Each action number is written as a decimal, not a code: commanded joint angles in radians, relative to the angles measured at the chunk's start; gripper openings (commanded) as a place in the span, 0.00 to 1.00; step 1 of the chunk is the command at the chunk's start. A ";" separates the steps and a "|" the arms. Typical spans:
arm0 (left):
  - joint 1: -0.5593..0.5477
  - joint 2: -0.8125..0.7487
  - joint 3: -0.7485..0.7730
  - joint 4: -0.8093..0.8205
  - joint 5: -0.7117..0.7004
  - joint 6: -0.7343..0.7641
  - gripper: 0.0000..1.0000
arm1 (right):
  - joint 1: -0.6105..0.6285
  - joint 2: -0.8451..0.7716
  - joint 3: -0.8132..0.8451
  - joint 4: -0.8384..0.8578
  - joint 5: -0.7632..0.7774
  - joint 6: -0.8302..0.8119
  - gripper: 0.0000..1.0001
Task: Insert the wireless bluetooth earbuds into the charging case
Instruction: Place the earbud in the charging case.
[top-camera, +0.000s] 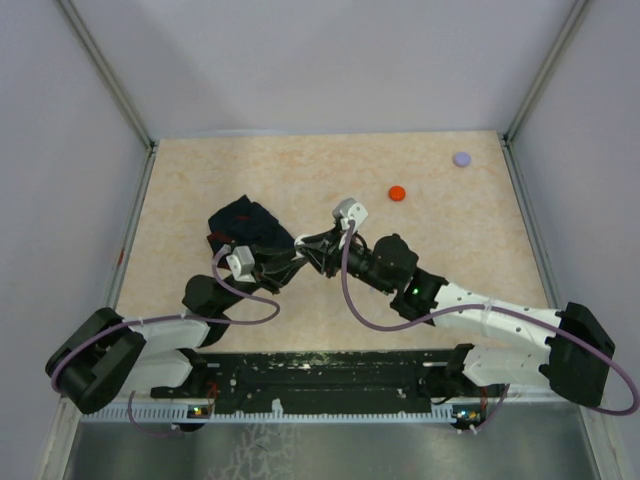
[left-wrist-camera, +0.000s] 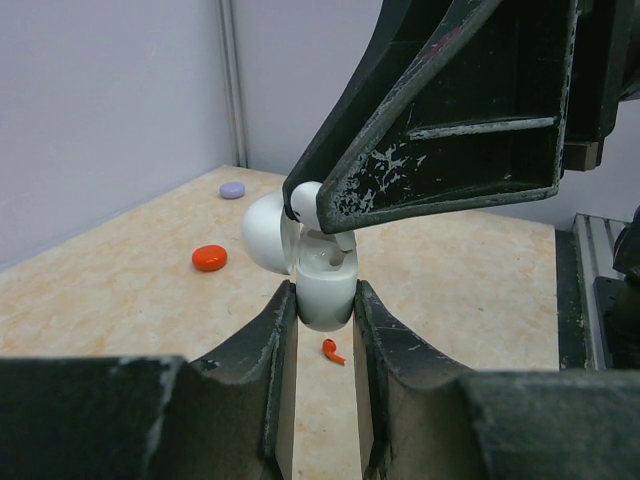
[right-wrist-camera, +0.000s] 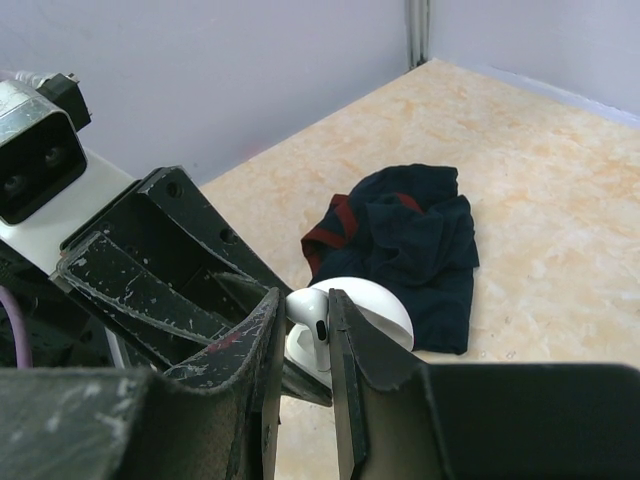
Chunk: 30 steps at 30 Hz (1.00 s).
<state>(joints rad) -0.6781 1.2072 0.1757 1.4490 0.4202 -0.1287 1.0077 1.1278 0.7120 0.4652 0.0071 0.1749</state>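
My left gripper (left-wrist-camera: 325, 303) is shut on a white charging case (left-wrist-camera: 326, 288) and holds it upright above the table, its round lid (left-wrist-camera: 264, 232) swung open to the left. My right gripper (right-wrist-camera: 304, 306) is shut on a white earbud (right-wrist-camera: 311, 308) and holds it, stem down, right at the open top of the case (right-wrist-camera: 302, 350). The earbud also shows in the left wrist view (left-wrist-camera: 309, 201). The two grippers meet mid-table (top-camera: 318, 250). A red earbud (left-wrist-camera: 334, 350) lies on the table below the case.
A dark blue and red cloth (top-camera: 245, 222) lies left of the grippers, also in the right wrist view (right-wrist-camera: 400, 235). A red disc (top-camera: 397, 193) and a lavender disc (top-camera: 461, 158) lie at the far right. Walls enclose the table.
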 joint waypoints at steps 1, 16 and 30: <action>0.000 -0.014 0.012 0.073 0.030 -0.038 0.00 | 0.011 -0.009 -0.009 0.074 0.021 -0.013 0.23; 0.000 0.006 0.023 0.073 0.065 -0.074 0.00 | 0.014 -0.011 -0.025 0.124 0.030 -0.009 0.23; 0.000 -0.017 0.030 0.037 -0.002 -0.133 0.00 | 0.020 -0.001 -0.011 0.069 0.009 -0.012 0.28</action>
<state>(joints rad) -0.6762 1.2095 0.1791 1.4544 0.4232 -0.2295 1.0153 1.1278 0.6804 0.5083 0.0132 0.1753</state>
